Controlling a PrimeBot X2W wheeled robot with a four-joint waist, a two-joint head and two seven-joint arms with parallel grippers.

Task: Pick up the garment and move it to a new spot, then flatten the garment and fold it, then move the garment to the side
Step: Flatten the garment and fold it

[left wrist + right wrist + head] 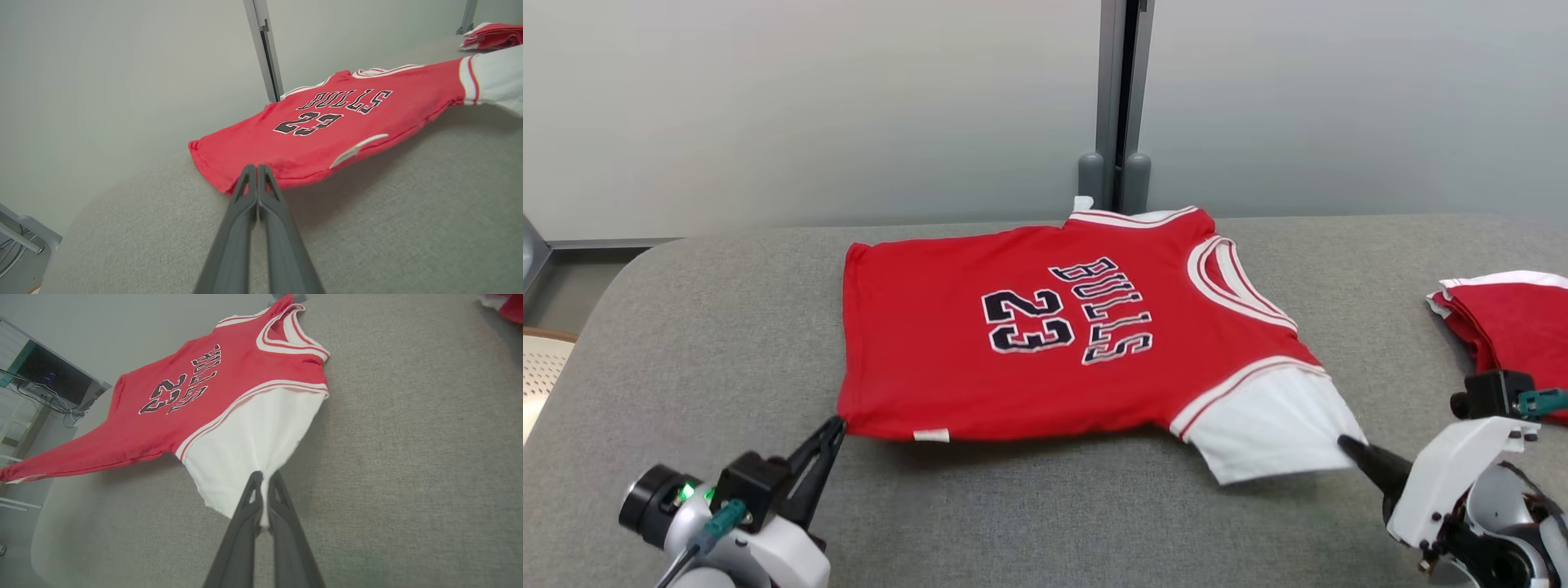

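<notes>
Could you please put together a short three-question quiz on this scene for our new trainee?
1. True or false: the left gripper is shut on a red hem corner of the jersey.
2. What does the right gripper pinch? A) the collar B) the white sleeve C) nothing
3. Fill in: the number printed on the jersey is ___.

Key: 1 true; 2 B; 3 23.
</notes>
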